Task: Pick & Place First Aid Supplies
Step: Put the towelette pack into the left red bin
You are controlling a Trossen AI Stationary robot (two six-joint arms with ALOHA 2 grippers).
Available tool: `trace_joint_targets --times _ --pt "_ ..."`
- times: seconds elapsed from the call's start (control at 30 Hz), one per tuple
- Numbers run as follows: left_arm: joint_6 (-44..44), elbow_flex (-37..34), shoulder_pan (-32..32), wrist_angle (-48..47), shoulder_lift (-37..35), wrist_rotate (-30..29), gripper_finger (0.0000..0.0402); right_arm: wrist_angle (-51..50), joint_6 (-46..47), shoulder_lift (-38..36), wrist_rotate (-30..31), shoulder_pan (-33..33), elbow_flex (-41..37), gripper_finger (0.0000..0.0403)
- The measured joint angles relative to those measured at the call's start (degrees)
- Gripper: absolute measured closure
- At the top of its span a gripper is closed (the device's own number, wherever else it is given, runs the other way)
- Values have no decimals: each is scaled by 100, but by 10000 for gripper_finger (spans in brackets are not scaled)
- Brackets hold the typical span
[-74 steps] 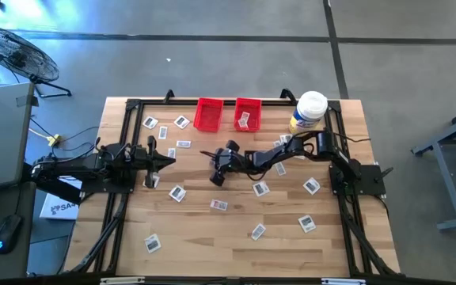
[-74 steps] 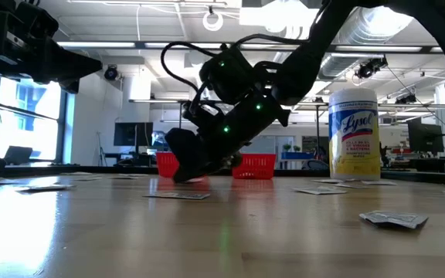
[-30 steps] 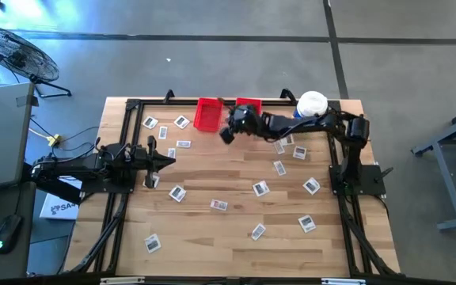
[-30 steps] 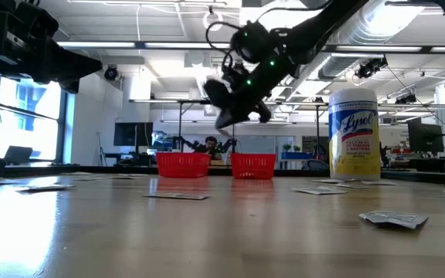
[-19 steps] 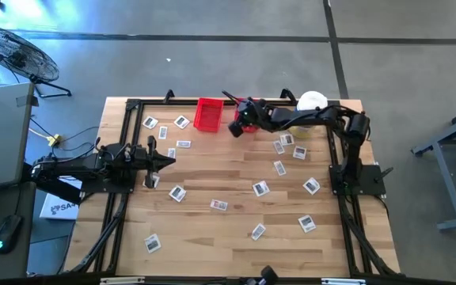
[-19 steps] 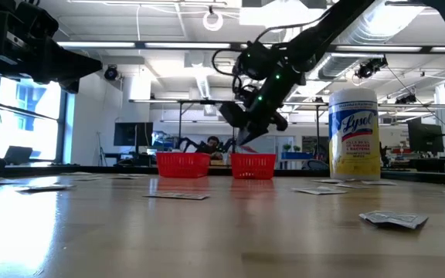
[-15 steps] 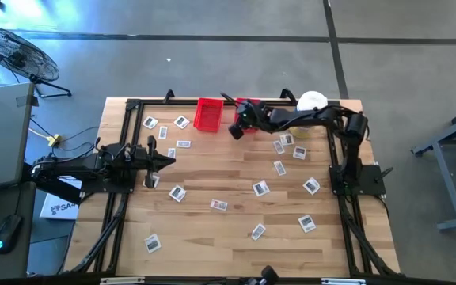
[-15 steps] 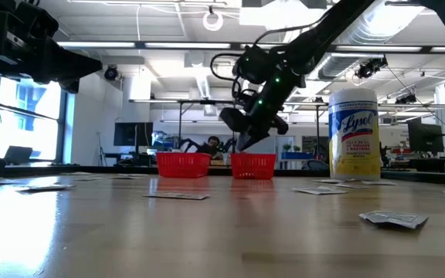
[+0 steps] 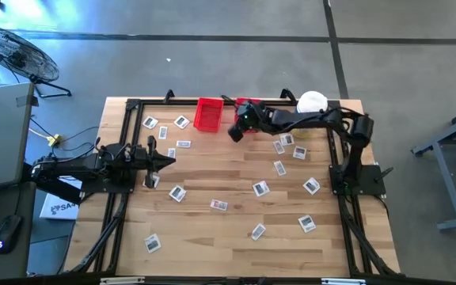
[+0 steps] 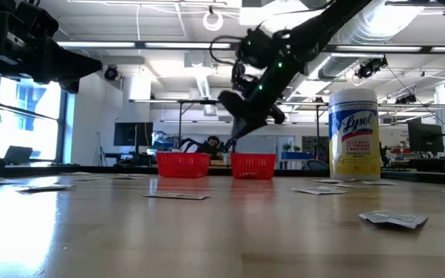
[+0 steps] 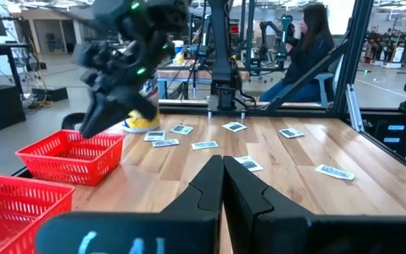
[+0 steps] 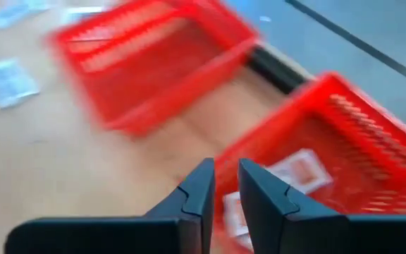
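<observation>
On the left side of the wooden table [image 9: 212,229], the left gripper [image 9: 158,161] waits above the boards with its two fingers pressed tight together and nothing between them. Small flat first aid packets [image 9: 178,192] lie scattered over the table; about nineteen of them can be counted from above. Their print is too small to read.

At the far edge of the table stand two red baskets side by side. The left red basket [image 9: 208,114] looks to have nothing in it. The right red basket [image 12: 372,141] has at least two packets lying inside. The right gripper [image 9: 233,133] hangs in the air at the near edge of that basket. Its fingers [image 12: 197,187] are a small gap apart, with nothing between them.

Further right stands a big wipes tub [image 10: 354,133] with a white lid and a yellow label that says "Lysol"
</observation>
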Motion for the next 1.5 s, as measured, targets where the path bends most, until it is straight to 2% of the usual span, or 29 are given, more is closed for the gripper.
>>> trace_joint_targets --times 0.23,0.4,0.53,0.73,0.93,1.03,1.27,1.5 --pt "-1 0 1 0 0 16 401 -929 -316 -238 -678 1309 11 343" --pt "-2 0 -1 0 -1 17 401 -2095 -33 -238 -733 2314 9 343" --pt "0 0 0 0 -1 16 401 -2730 316 -238 -799 2720 9 343" --pt "-1 0 3 0 1 15 401 -3438 -425 -205 -1443 2755 9 343" --pt "0 0 5 0 -1 15 401 -3355 -1134 -102 -1963 2467 9 341" --pt "-1 0 5 0 -1 13 401 -3299 -1403 114 -2182 2342 6 327" --pt "0 0 5 0 -1 13 401 -3262 -1844 414 -1982 2217 175 271" --pt "0 0 5 0 1 13 401 -3345 -2518 401 -2036 2132 249 264"
